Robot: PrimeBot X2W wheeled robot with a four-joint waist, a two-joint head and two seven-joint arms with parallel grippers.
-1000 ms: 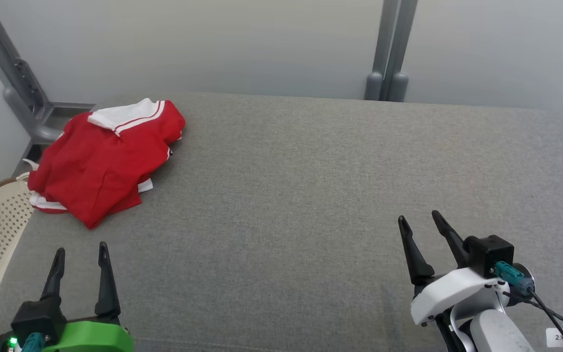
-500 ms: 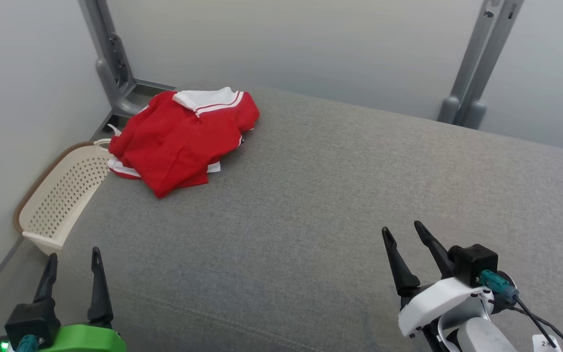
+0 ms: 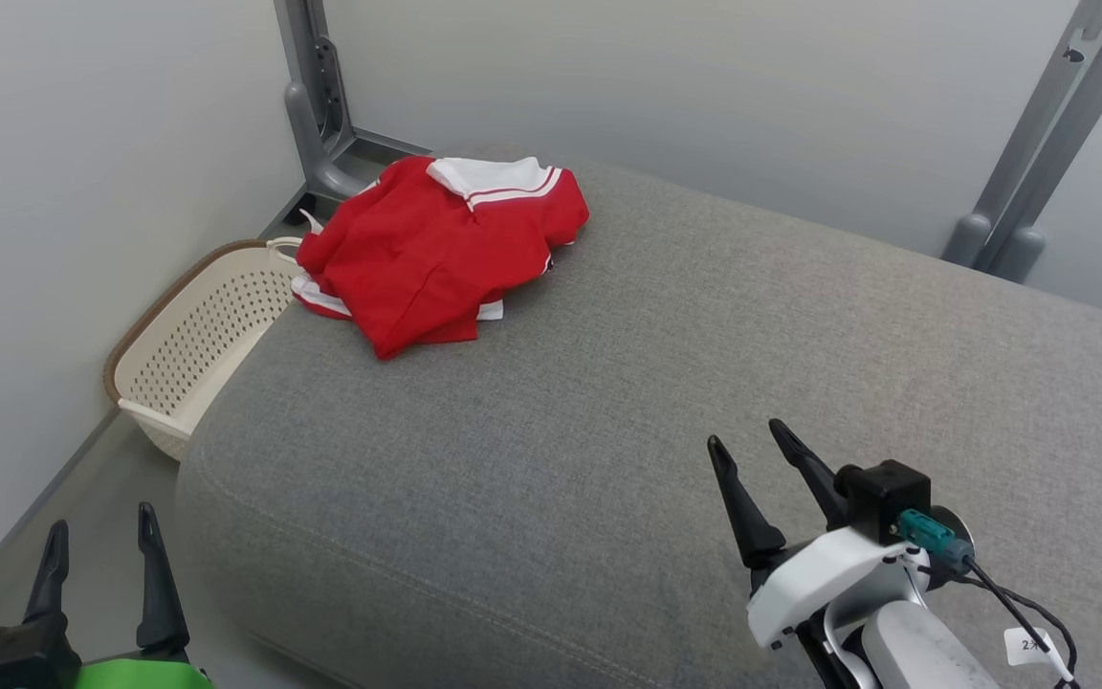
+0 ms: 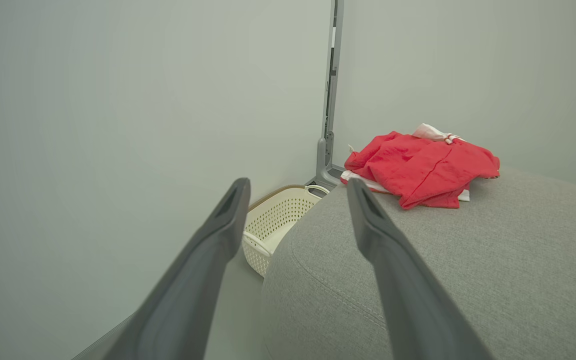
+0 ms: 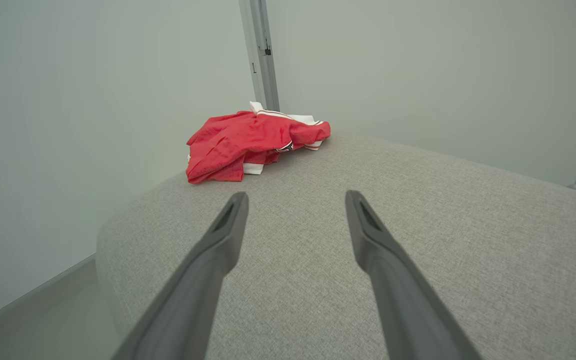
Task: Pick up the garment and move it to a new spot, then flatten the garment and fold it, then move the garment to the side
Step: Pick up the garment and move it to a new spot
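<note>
The garment (image 3: 436, 251) lies bunched on the cushion (image 3: 608, 411), far left corner. Both the left gripper (image 3: 101, 517) and right gripper (image 3: 745, 433) hang spread, empty; we should pinch one thick fold.

Matt red cloth garment (image 3: 436, 254), rough grey woven cushion (image 3: 666, 402), perforated plastic basket (image 3: 192, 349)

Head view, lower left: left end effector (image 3: 101, 517), two dark fingers (image 3: 155, 584) parted wide, pointing up, green wrist housing (image 3: 135, 676) beneath. Lower right: right end effector (image 3: 744, 433), fingers parted wide, leaning up and left; white wrist shell (image 3: 814, 574), black camera block (image 3: 881, 488), teal plug (image 3: 929, 534).
</note>
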